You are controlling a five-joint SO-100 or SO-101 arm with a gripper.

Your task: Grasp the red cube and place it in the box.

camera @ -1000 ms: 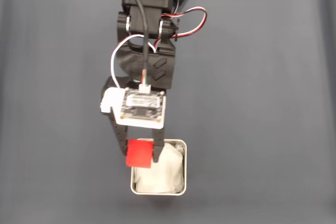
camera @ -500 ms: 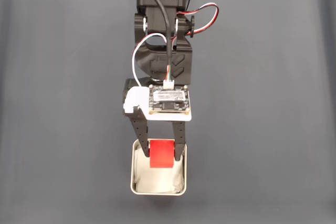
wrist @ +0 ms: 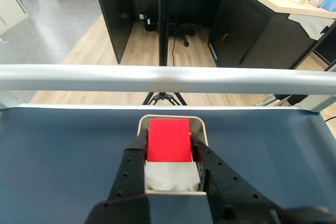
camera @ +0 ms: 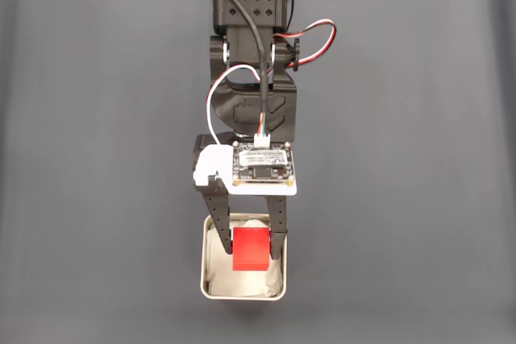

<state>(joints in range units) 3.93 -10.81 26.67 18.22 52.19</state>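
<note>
End effector (camera: pixel 248 250) clamped on red cube (camera: pixel 251 249), lower centre of fixed view. We judge cube held over box (camera: pixel 205 279), above white lining (wrist: pixel 172 176), so release drops it inside. Dark surface (camera: pixel 403 159) around.

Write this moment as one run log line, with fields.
phase: place | gripper: shut on red cube | cube: over box, inside rim | released: no

The arm (camera: pixel 250 78) stretches straight down the fixed view, wrist level, its gripper (camera: pixel 248 249) pointing forward with both black fingers (wrist: pixel 131 169) clamped flat against the sides of the cube (wrist: pixel 168 140).
</note>
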